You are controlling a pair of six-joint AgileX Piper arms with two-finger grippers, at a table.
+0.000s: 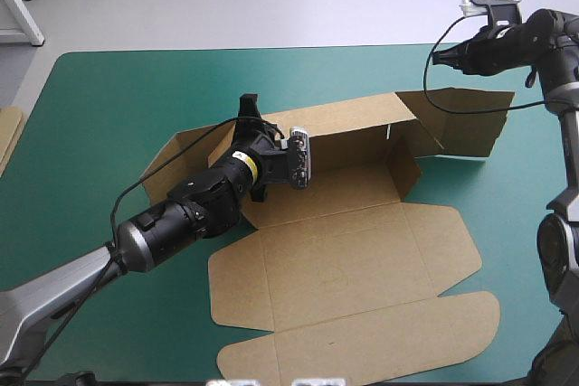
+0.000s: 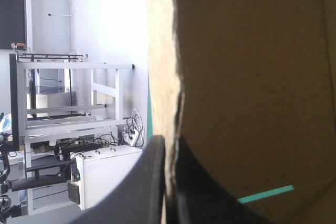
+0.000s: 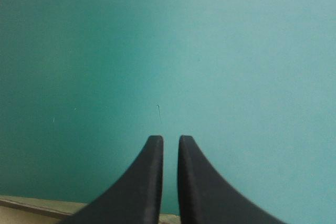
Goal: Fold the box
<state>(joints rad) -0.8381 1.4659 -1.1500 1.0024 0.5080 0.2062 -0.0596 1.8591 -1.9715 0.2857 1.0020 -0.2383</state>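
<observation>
Pinching box (image 1: 344,259) wall, left tool (image 2: 170,141) outstretched

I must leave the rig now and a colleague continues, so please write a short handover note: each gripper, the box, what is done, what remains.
Left gripper: shut on the box, pinching the raised far wall near its left end.
Right gripper: shut, holding nothing, over the bare teal-green cover by the box's far right flap.
Done: the far wall and the right end wall stand up.
Left: the left flap is spread outward, the near panels lie flat, and nothing looks tucked.
More board lies at the table's left edge.
</observation>
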